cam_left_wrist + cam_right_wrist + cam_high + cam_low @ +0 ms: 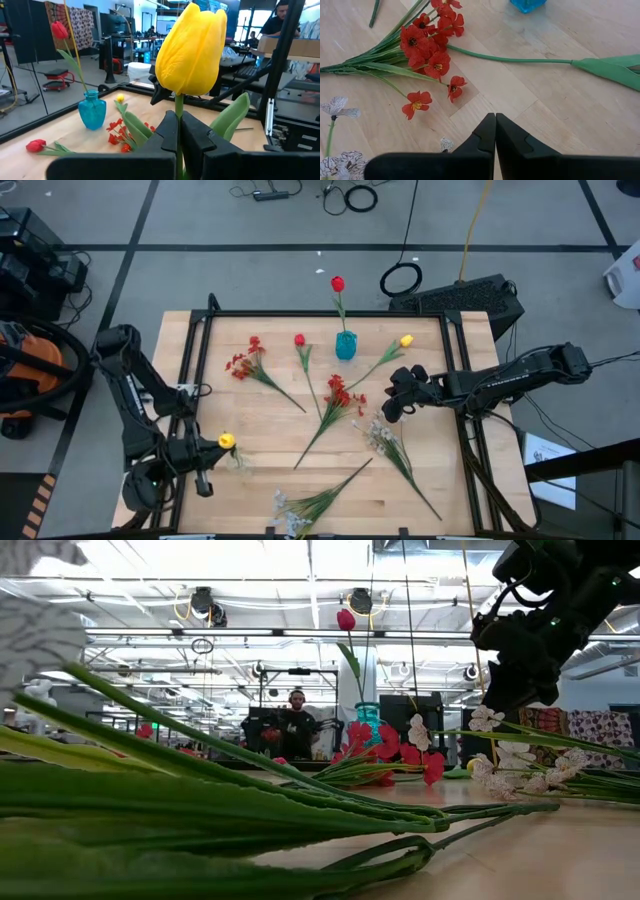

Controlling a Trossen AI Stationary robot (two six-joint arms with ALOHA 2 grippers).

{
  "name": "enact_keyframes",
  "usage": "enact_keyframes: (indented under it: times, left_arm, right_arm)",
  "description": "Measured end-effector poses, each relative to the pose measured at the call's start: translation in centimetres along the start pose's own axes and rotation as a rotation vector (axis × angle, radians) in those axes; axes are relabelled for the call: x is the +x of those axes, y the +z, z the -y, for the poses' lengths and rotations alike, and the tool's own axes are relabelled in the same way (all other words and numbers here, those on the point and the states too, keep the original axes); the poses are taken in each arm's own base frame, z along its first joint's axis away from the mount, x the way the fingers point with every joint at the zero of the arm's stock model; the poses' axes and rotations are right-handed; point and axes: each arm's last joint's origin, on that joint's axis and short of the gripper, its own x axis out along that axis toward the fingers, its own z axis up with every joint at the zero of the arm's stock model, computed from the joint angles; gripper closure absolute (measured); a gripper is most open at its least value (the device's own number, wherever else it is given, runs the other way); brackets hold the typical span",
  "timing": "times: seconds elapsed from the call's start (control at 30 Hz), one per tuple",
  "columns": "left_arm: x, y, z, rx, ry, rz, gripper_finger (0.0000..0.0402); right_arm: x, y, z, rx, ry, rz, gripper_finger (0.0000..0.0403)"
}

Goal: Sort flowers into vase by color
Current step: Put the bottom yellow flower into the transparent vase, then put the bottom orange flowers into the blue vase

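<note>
Vase [346,346] with red tulip [338,284]

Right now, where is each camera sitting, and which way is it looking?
High view: above the table, looking straight down; shows both arms, left gripper, right gripper.
Low view: at tabletop height, looking level across into the room; the right gripper hangs in from above.
Left wrist view: behind the left gripper, shut on the yellow tulip.
Right wrist view: looking down past the shut right gripper at red flowers.
Shared: the teal vase.
</note>
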Motion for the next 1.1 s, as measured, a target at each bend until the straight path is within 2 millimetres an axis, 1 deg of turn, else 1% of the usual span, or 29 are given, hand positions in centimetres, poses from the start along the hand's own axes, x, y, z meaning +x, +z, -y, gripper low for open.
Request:
enact_keyframes:
  times: [0.1, 0.4, 0.53, 0.67, 0.77, 0.9, 1.1]
  left_arm:
    - [0.0, -0.3, 0.1, 0.011, 0.0, 0.0, 0.038]
    - [0.0, -0.2, 0.2, 0.005, 0.001, 0.001, 0.0316]
    - [0.0, -0.2, 0.2, 0.013, 0.001, 0.001, 0.0295]
    - [-0.1, 0.0, 0.0, 0.027, -0.002, 0.0, 0.0291]
    - [-0.2, 0.7, -0.3, 0.001, -0.007, 0.0, 0.029]
    - [-0.2, 1.6, -1.2, -0.009, -0.007, 0.0, 0.029]
    - [-0.1, 2.0, -2.3, 0.03, -0.001, 0.001, 0.029]
  right_arm:
    - [0.0, 0.0, 0.0, 0.001, -0.012, 0.012, 0.0399]
    - [0.0, 0.1, 0.0, 0.002, -0.01, 0.014, 0.0399]
    - [0.0, 0.1, 0.0, 0.002, -0.01, 0.014, 0.0399]
    - [0.0, 0.1, 0.0, 0.001, -0.01, 0.014, 0.0399]
    - [0.0, 0.1, 0.0, 0.001, -0.01, 0.014, 0.0399]
    - [0.0, 0.1, 0.0, 0.001, -0.011, 0.014, 0.0399]
    - [0.0, 0.1, 0.0, -0.001, -0.011, 0.014, 0.0399]
